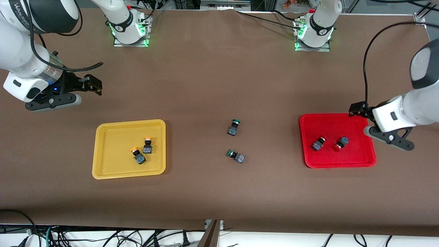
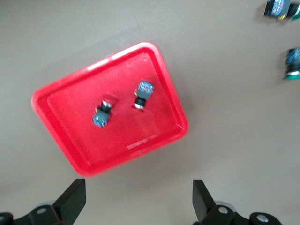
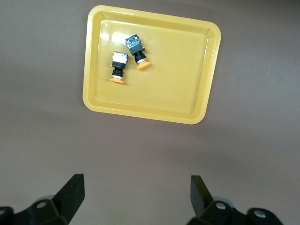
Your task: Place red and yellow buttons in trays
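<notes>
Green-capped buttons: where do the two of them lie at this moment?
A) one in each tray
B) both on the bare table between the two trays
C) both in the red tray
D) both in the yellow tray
B: both green-capped buttons lie on the brown table between the yellow tray and the red tray, each of which holds only two buttons of its own colour.

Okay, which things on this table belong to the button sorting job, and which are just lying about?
Part of the job:
- yellow tray, holding two yellow buttons
- red tray, holding two red buttons

Just lying about:
- two green buttons, on the bare table between the trays

Both end effectors are open and empty: left, right.
</notes>
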Available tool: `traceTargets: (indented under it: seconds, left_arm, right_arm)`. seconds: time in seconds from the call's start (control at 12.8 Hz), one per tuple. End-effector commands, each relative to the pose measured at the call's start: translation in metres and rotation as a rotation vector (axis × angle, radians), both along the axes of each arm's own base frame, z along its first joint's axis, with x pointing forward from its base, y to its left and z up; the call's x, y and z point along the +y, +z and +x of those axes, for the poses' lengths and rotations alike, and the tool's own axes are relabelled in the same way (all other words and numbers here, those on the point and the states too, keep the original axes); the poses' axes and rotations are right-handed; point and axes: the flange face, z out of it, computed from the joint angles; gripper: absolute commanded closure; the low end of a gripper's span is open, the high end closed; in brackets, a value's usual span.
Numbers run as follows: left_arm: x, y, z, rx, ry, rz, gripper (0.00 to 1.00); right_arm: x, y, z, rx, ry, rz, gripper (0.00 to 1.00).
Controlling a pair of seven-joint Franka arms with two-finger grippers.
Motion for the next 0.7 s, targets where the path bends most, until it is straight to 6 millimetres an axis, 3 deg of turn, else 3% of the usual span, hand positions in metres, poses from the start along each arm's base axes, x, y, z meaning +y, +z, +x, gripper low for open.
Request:
traceTargets:
  seconds: [0.0,0.08,0.31,0.39,0.55,0.62]
  left_arm:
    - [-0.012,0.063,-0.034,-0.083,0.141,0.086,0.0]
    - [-0.016,0.077,-0.048,-0.135,0.182,0.074,0.0]
    - [0.018,0.069,-0.093,-0.212,0.295,0.004,0.0]
    - [0.018,0.066,-0.104,-0.218,0.293,0.001,0.0]
    - [0.018,0.073,-0.118,-0.197,0.285,0.004,0.0]
    - [0.02,0.074,-0.116,-0.202,0.282,0.013,0.0]
  right_arm:
    - [-0.001,0.007,0.003,-0.01,0.057,-0.008,0.0]
    - [-0.001,0.006,0.005,-0.017,0.075,-0.007,0.0]
    - [-0.001,0.003,0.007,-0.015,0.064,-0.002,0.0]
    - [-0.001,0.003,0.007,-0.013,0.064,-0.002,0.0]
    - [0.001,0.004,0.007,-0.018,0.014,-0.006,0.0]
    - [0.002,0.004,0.006,-0.018,0.005,-0.009,0.0]
